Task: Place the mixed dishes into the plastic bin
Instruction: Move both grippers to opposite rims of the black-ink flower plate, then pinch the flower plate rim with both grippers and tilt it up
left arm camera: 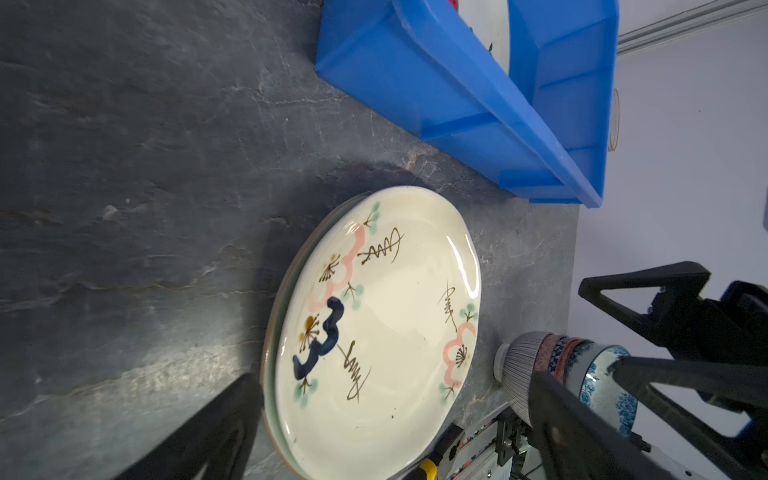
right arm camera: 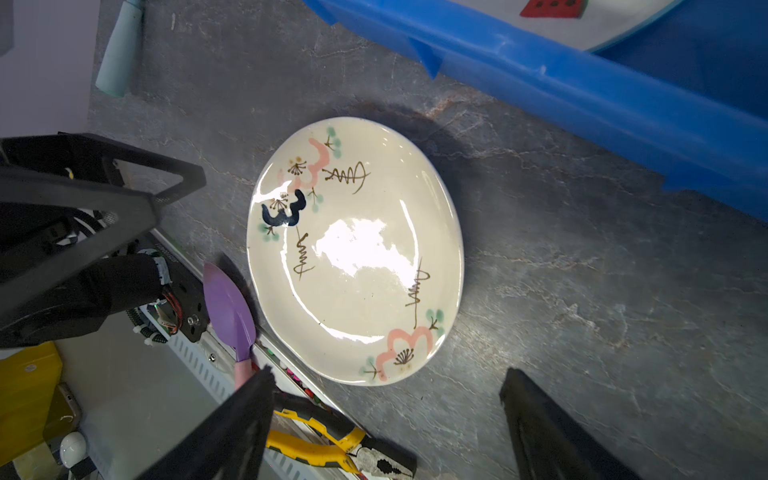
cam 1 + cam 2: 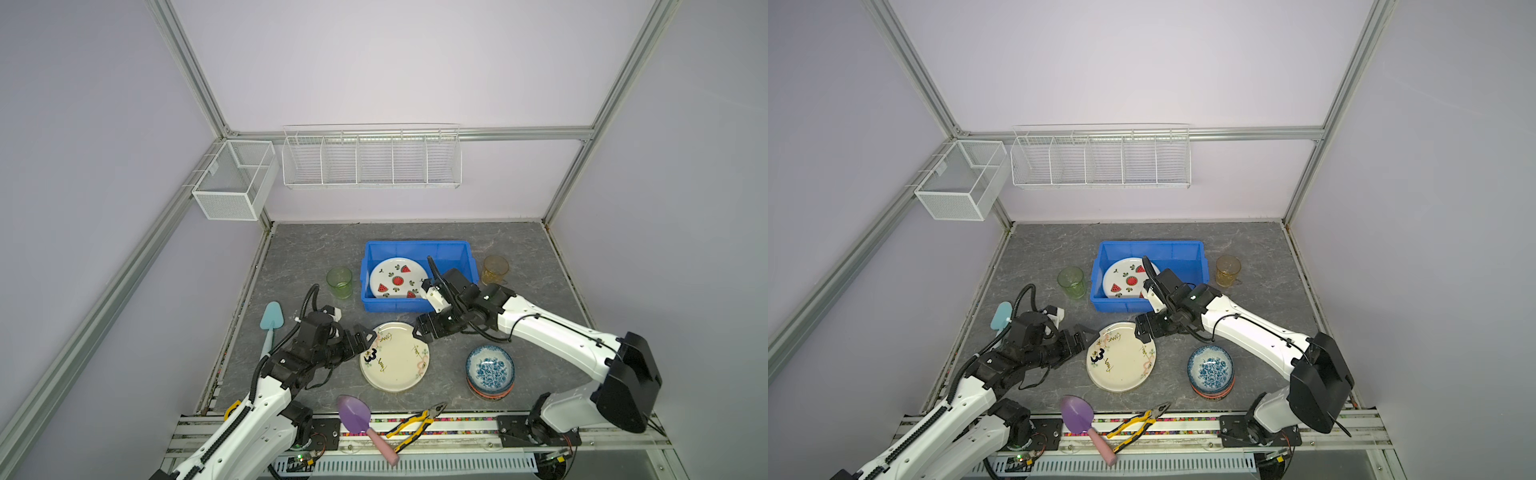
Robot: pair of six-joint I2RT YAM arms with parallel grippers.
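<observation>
Slate tabletop (image 3: pixel 540 266): blue bin (image 3: pixel 390 305) holds watermelon plate (image 3: pixel 397 276) (green tumbler (image 3: pixel 340 282) just beside).

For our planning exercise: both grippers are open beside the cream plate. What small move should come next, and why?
Likely lower the left gripper onto the near rim of the cream plate. That plate lies flat outside the bin, which holds only the watermelon plate. The left gripper and the right gripper flank it, both open and empty.

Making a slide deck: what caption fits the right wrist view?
Open right claw poised over the cream plate, blue bin with watermelon plate just beyond.
</observation>
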